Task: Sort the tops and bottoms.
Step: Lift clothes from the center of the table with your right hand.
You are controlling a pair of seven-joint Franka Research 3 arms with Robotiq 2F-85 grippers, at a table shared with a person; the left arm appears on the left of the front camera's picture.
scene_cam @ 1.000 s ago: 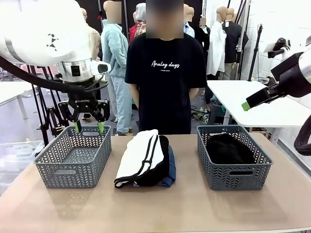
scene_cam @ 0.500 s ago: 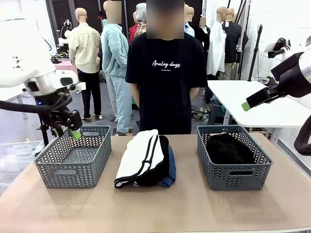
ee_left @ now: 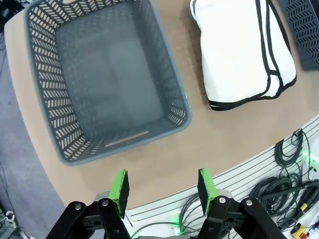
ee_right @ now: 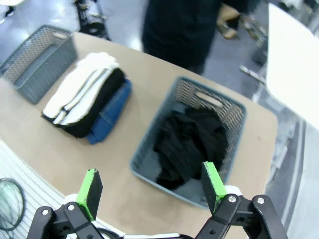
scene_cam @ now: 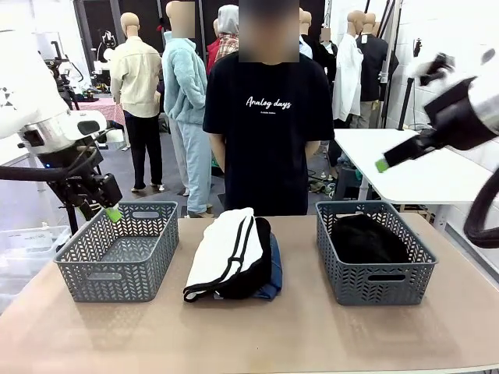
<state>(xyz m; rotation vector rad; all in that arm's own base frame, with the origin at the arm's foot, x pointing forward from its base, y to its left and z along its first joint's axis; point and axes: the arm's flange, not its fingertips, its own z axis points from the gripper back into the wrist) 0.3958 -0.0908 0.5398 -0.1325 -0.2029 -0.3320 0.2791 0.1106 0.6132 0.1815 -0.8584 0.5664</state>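
Tops and bottoms lie in one folded stack mid-table, between the two baskets. The white cloth top with thin black edging is uppermost, a black cloth top sits under it, and the blue denim jeans are at the base with only an edge showing.

Left gripper: jaws part-open, nothing between the pads. We hang above and just outside the near side of the left grey lattice basket, which holds nothing.

Right gripper: jaws wide, empty, high over the right grey lattice basket. That basket holds a crumpled black cloth garment.

Risks as we judge them:
- If we pinch too deep on the white top, the black layer or the jeans edge comes up too and gets mis-sorted.
- If we grab by one fold, the garment opens on the lift, drapes over a basket rim or drags the stack across the tan table.
- If the left descends from here, the fingers clip the basket rim.
- If both arms go for the stack, they cross mid-table.
- The person in the black T-shirt stands just behind the stack, so we keep swings low.
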